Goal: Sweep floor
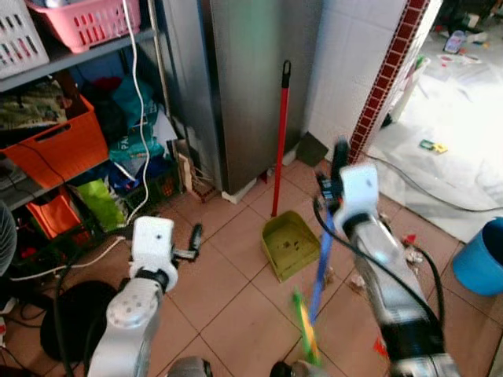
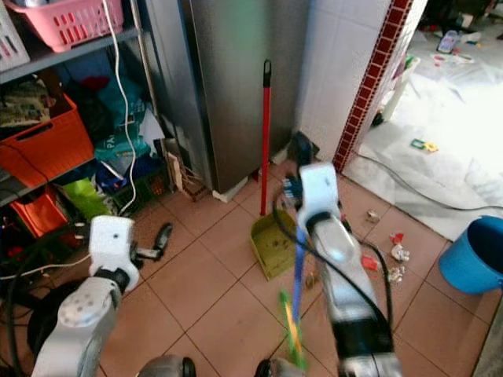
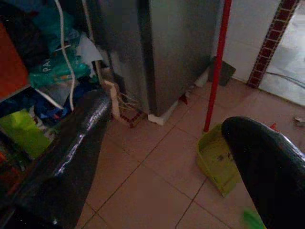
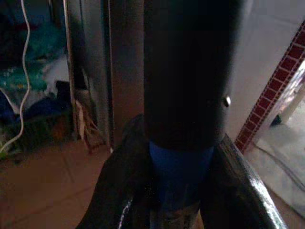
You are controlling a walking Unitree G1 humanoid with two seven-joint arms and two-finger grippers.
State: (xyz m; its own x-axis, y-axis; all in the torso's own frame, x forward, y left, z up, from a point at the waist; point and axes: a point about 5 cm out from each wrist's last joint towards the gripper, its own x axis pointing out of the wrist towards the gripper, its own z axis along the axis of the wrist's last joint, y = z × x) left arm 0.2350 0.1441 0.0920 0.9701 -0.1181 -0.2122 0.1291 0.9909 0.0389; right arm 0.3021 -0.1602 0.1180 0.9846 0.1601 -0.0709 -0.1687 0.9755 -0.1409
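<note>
broom: blue handle with a black top end, clamped in the right gripper; shaft slopes down toward the robot's feet, green bristles low near the tile. Held high on the handle, which looks set up for long strokes.
right gripper: both fingers closed tight on the handle, one each side.
dustpan: green pan flat on the floor just ahead of the broom, mouth toward the robot; its red pole stands upright, apparently leaning by the steel cabinet. Parked as the target for the sweepings, I'd guess.
litter: scraps on the tile to the right of the pan, not yet gathered.
left gripper: fingers spread wide, holding nothing; hovers left of the pan, out of the broom's path.
bucket: blue, far right.
shelf: baskets and bags, left.
</note>
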